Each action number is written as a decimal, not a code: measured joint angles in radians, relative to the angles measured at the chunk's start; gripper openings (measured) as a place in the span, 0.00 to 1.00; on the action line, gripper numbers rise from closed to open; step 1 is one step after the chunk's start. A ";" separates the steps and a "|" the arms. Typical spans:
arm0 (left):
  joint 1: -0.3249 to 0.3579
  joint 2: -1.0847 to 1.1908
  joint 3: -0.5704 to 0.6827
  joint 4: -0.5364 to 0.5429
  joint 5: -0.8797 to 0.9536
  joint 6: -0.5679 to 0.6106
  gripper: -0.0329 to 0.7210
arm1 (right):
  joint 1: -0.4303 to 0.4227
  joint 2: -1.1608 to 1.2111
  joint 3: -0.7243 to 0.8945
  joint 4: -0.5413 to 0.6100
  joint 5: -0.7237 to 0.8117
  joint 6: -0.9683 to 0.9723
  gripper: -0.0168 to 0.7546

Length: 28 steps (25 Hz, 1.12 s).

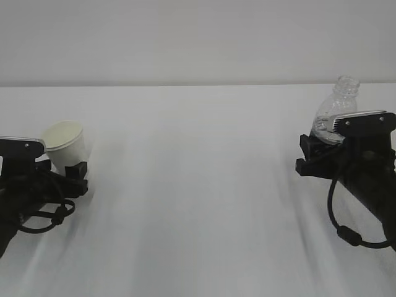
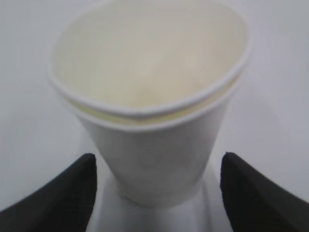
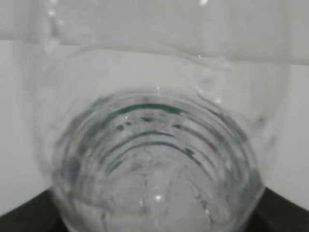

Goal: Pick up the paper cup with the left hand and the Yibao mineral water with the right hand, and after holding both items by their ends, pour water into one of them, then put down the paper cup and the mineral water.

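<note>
Exterior view gives me a white table (image 1: 198,204) against a pale wall (image 1: 198,37). Left hand (image 1: 65,176) loosely brackets the tilted white paper cup (image 1: 65,142); right hand (image 1: 322,151) grips the leaning clear Yibao mineral water (image 1: 337,108).

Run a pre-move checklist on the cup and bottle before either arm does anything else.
1. Paper cup sits between the left gripper fingers: ok; a gap shows on both sides in the left wrist view, so it is not clamped.
2. Cup mouth clear: ok, nothing visible inside.
3. Bottle inside the right gripper: ok, but whether it is firmly gripped: cannot tell.
4. Bottle upright: not ok, it leans in the exterior view.
5. Bottle neck uncapped: ok.
6. Water level in the bottle: cannot tell.
</note>
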 joint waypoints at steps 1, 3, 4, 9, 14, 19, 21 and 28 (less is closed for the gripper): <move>0.007 0.000 0.000 0.002 0.000 0.000 0.81 | 0.000 0.000 0.000 0.000 0.000 0.000 0.65; 0.019 0.000 0.000 0.009 0.000 0.000 0.81 | 0.000 0.000 0.000 0.000 0.000 0.000 0.65; 0.027 0.000 0.000 0.015 0.000 0.000 0.81 | 0.000 0.000 0.000 0.000 0.000 0.000 0.65; 0.051 0.000 -0.027 0.054 0.000 0.000 0.80 | 0.000 0.000 0.000 -0.006 0.000 0.000 0.65; 0.055 0.000 -0.066 0.071 0.000 0.000 0.80 | 0.000 0.000 0.000 -0.013 0.000 0.000 0.65; 0.055 0.028 -0.097 0.078 0.000 0.000 0.80 | 0.000 0.000 0.000 -0.014 0.000 0.000 0.65; 0.055 0.051 -0.110 0.086 0.000 0.000 0.80 | 0.000 0.000 0.000 -0.015 0.000 0.000 0.65; 0.055 0.071 -0.136 0.099 0.000 0.000 0.80 | 0.000 0.000 0.000 -0.023 0.013 0.000 0.65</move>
